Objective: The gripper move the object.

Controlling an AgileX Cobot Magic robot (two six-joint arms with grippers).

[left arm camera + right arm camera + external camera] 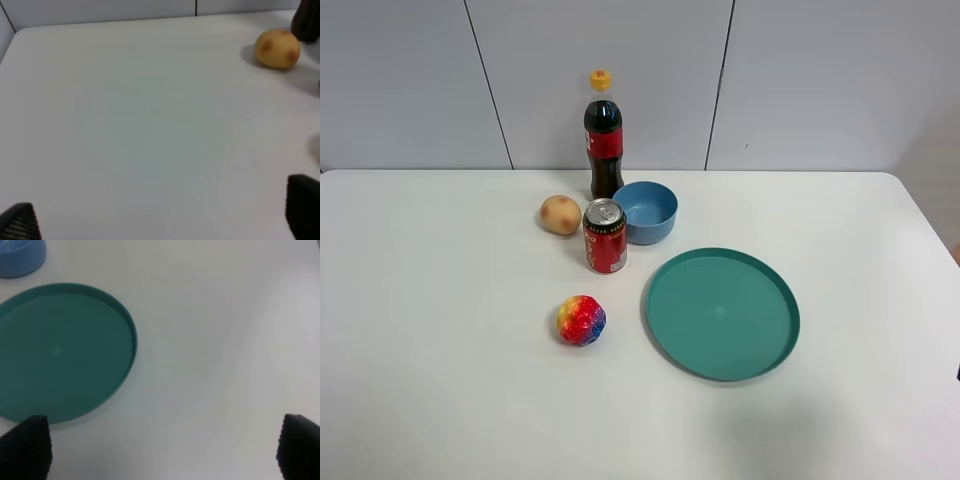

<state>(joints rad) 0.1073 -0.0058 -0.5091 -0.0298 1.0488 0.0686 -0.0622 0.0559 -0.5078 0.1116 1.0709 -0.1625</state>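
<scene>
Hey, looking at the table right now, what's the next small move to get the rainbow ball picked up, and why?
Probably bring the left pincer toward the rainbow ball. Both pincers stand open and empty, and neither arm has entered the overhead view. The ball lies alone on the white table, left of the teal plate and in front of the red can, with free space around it, so it sits on the left arm's side.

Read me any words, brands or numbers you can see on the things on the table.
Nothing reads clearly.
Can: red label with pale marks, too small and blurred to read.
Bottle: red label, print too blurred to read.
Nothing else carries any visible text.
</scene>
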